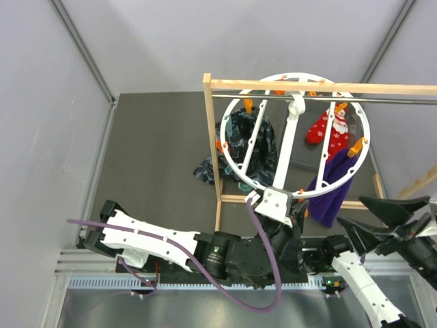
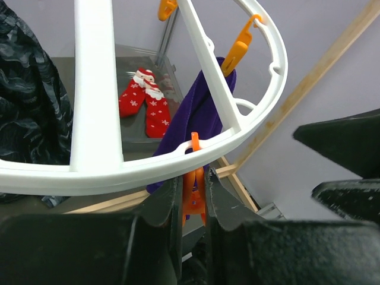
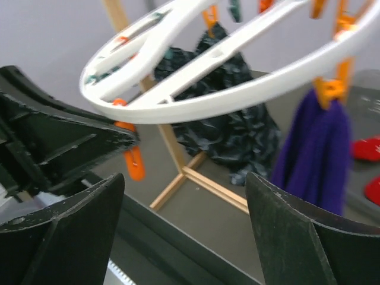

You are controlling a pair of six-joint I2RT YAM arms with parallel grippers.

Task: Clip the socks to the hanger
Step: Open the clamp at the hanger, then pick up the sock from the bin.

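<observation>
Pinched narrow on an orange clip [image 2: 193, 205] between the fingers of the left gripper [image 2: 193, 178], directly under the near rim of the hanger [image 2: 89, 178]. Spread wide and holding nothing at the right gripper [image 3: 184, 231], close below that rim. Clipped to the ring: a purple sock [image 2: 199, 113] and a dark patterned garment [image 2: 29, 107]. Lying on the table [image 1: 157, 150] beyond: the red socks [image 2: 148, 107]. Hooked over the rod of the wooden rack [image 1: 307, 87].
</observation>
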